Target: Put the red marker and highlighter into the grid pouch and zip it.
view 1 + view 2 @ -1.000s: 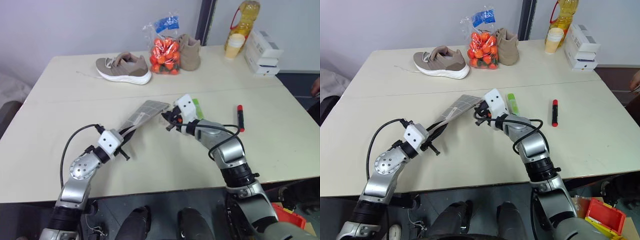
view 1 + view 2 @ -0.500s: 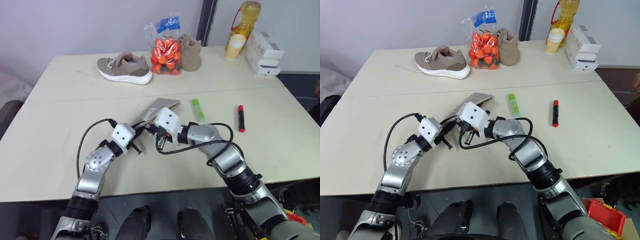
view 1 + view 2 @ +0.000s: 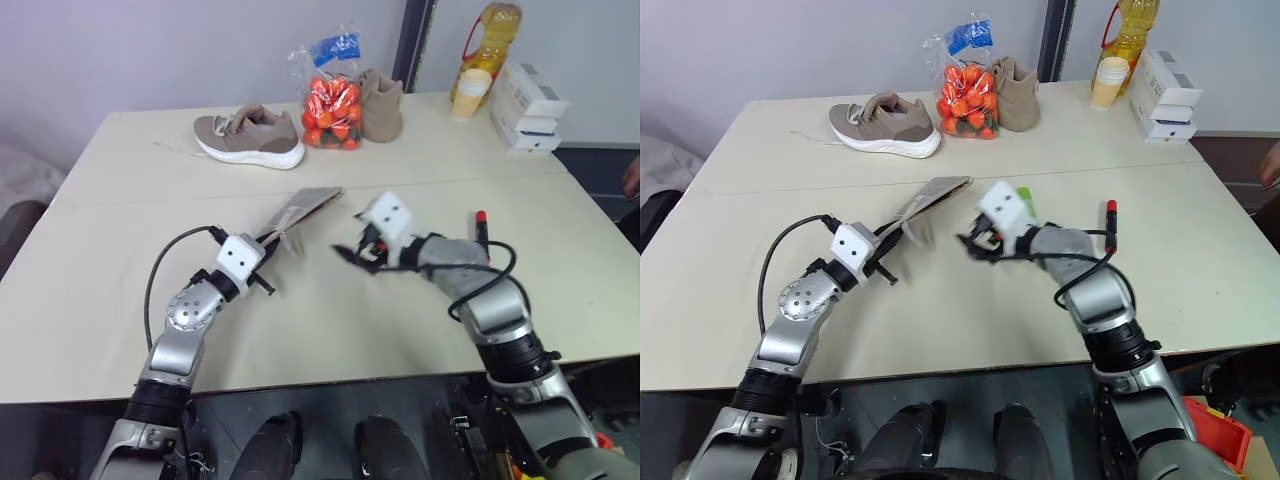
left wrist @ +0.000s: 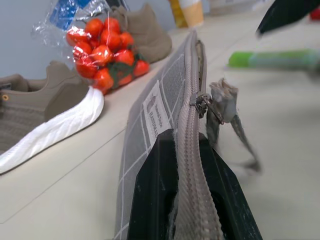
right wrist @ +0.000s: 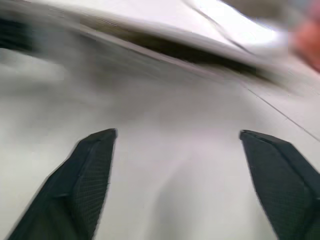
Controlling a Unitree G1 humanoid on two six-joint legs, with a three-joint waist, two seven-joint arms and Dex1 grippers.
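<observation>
One grid pouch (image 3: 295,212) lies lifted at a slant over the bench (image 3: 120,290), its near end pinched in the left claw (image 3: 262,258), whose two black fingers (image 4: 155,195) are closed on the zipper edge. The far end of the pouch points toward the shoes. In the left wrist view the zipper pull cord (image 4: 225,120) hangs loose beside the zipper, and a small white label shows on the pouch's side.

One highlighter (image 3: 1025,205) lies on the bench, mostly hidden behind the right claw's white housing; its green barrel also shows in the left wrist view. One red marker (image 3: 481,228) lies flat further to the robot's right, well apart from the pouch. Neither is in the pouch.

The right claw (image 3: 352,252) hovers above the bench between the pouch and the red marker, its fingers (image 5: 85,175) spread wide with nothing between them.

At the far edge there are two beige shoes: one low sneaker (image 3: 248,135) on its sole and one further shoe (image 3: 380,103) standing behind a single clear bag of orange-red fruit (image 3: 330,100). To the right stand one bottle of yellow oil (image 3: 490,30), one pale cup (image 3: 467,95) and a stack of white boxes (image 3: 528,105).

The bench is pale cream with a seam across its middle. Behind it is a plain light wall with a dark vertical post.
</observation>
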